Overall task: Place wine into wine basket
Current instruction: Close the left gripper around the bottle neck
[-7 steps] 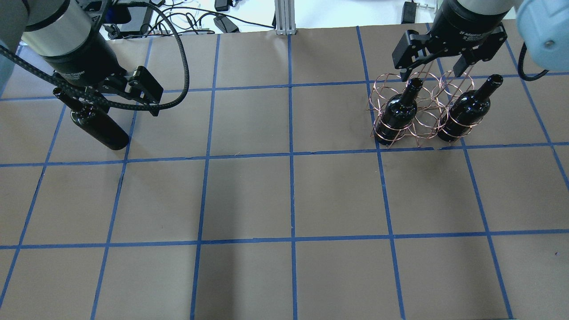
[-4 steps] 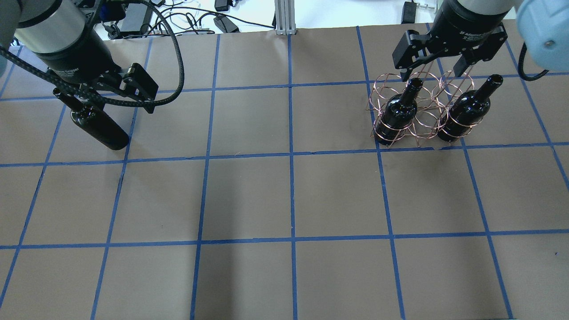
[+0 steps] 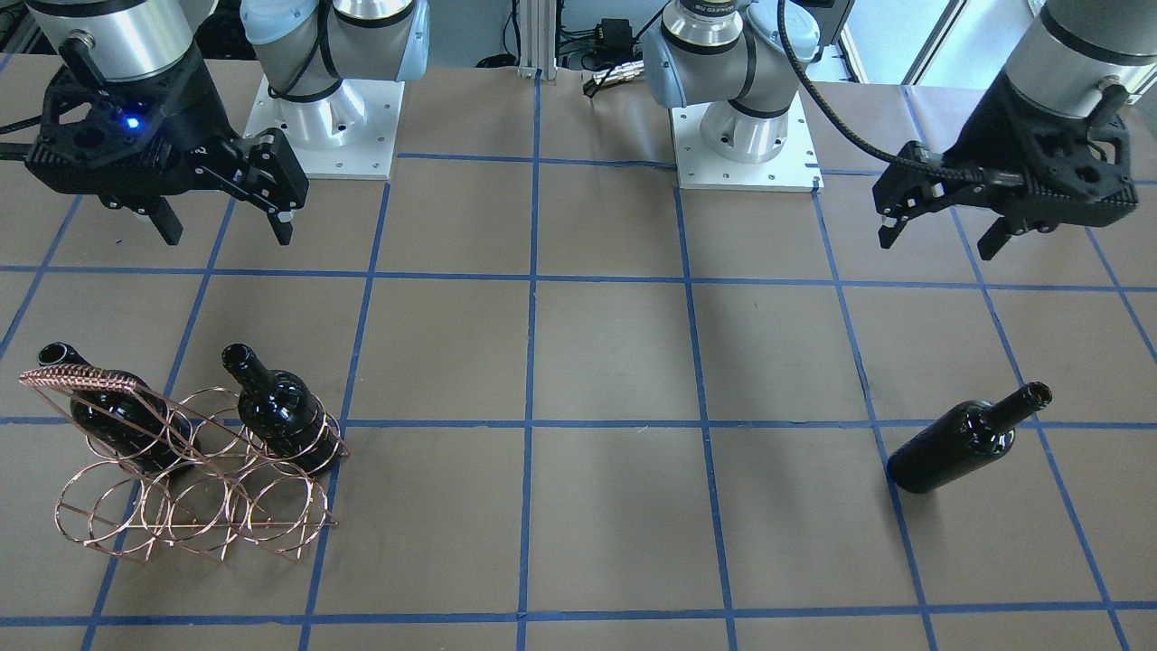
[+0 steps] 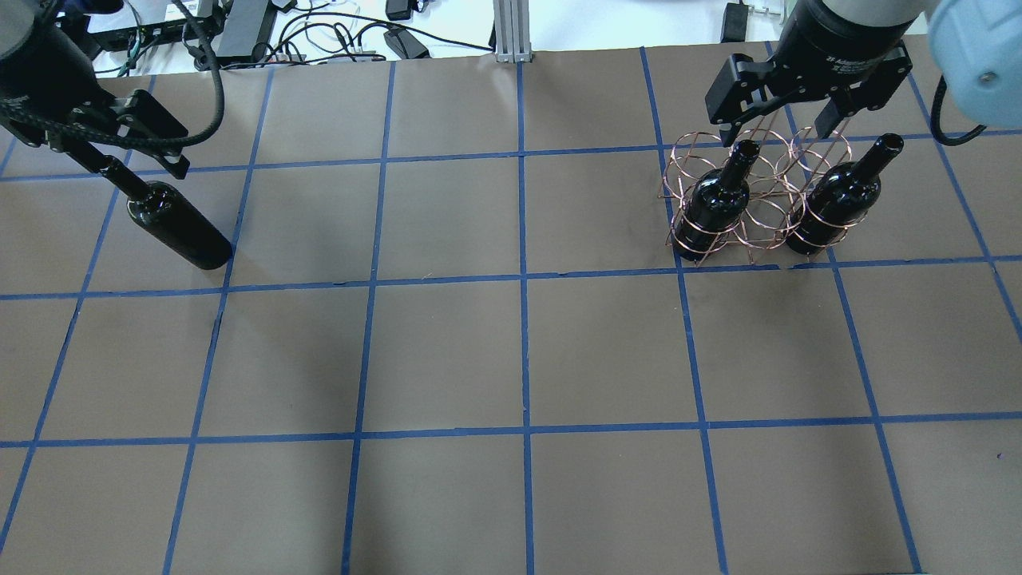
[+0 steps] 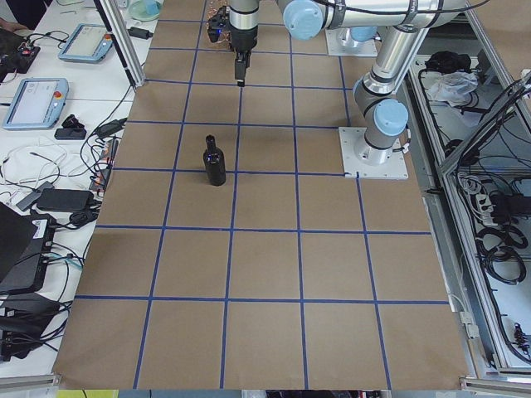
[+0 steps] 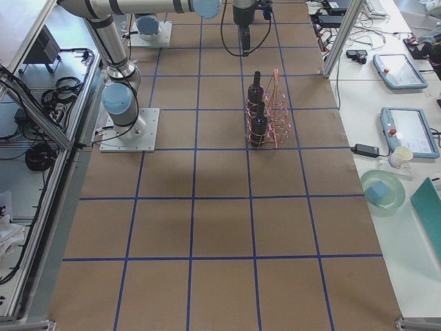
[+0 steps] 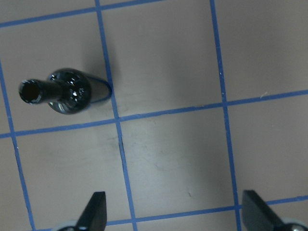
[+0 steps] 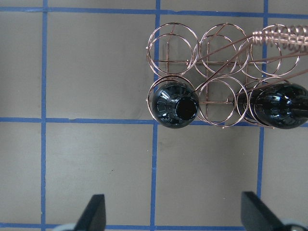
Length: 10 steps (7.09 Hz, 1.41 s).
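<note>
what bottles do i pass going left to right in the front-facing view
left racked bottle → right racked bottle → lone bottle; the rack spans the first two, so it is left out

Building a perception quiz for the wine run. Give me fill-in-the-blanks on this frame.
1. The basket has ___ of its rings filled.
2. The loose bottle stands on the robot's ___ side.
3. The left claw and right claw are both ___.
4. In the filled row, the middle ring is ___.

Missing words: two; left; open; empty.
</note>
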Each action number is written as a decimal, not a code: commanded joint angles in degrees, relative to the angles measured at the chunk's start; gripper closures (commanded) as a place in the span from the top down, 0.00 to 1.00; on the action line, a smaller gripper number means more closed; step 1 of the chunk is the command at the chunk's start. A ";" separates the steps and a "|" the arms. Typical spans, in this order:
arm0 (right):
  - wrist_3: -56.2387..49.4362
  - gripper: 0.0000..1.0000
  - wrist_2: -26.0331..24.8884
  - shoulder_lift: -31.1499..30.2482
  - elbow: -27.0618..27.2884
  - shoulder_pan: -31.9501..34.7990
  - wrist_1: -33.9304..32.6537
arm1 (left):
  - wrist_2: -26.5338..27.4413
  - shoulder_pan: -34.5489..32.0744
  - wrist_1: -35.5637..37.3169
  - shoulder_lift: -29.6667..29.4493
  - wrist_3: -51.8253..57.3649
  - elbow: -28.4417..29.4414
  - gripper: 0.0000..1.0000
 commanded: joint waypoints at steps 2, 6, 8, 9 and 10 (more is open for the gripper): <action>0.00 1.00 0.00 0.00 0.00 0.00 -0.06 | -3.15 5.47 4.18 -6.73 2.83 3.97 1.00; 0.27 1.00 0.09 -0.09 0.00 0.18 -0.32 | -6.41 10.49 13.04 -16.48 9.76 4.51 1.00; 0.27 1.00 0.17 -0.09 0.00 0.26 -0.50 | -6.67 10.76 13.15 -17.82 9.52 3.81 1.00; 0.27 1.00 0.18 -0.09 0.00 0.27 -0.67 | -6.58 10.76 13.15 -18.35 9.17 3.28 0.97; 0.27 1.00 0.09 -0.09 0.00 0.27 -0.41 | -6.06 10.76 13.15 -18.44 8.73 2.67 0.94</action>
